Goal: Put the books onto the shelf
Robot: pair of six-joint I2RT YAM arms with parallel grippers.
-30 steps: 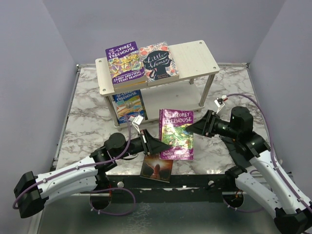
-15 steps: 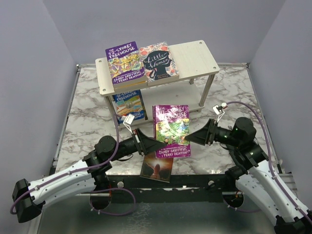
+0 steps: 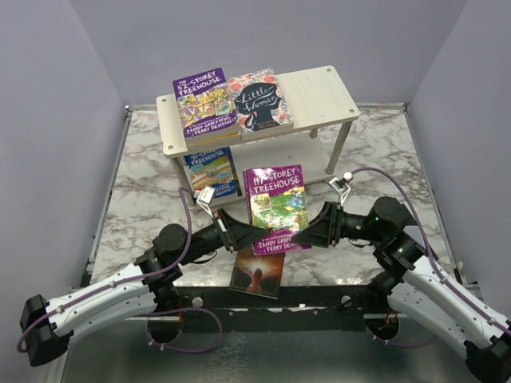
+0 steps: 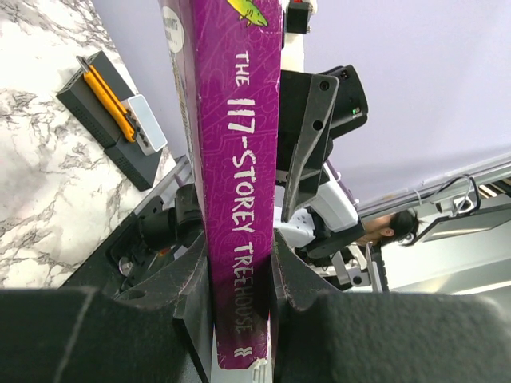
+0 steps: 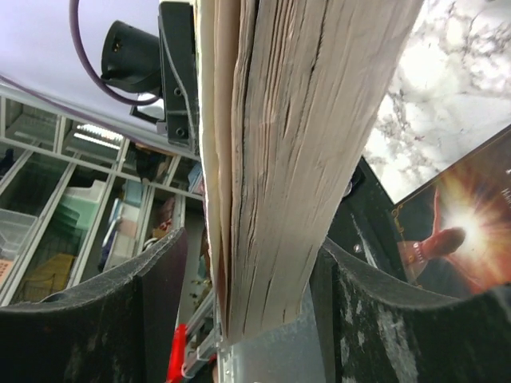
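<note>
117-Storey Treehouse book (image 3: 275,209) is held up just in front of the shelf (image 3: 319,92). Left wrist view: left gripper (image 4: 238,239) is clamped on the spine. Right wrist view: right gripper (image 5: 251,239) is spread around the page edge, with a gap on one side. Seen from the top view: brown book (image 3: 257,275) flat, further in front of the shelf; Little Women (image 3: 259,102) on its top board.

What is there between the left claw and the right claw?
The purple 117-Storey Treehouse book, as the top view shows. The left claw clamps its spine; the right claw faces its page edge.
</note>
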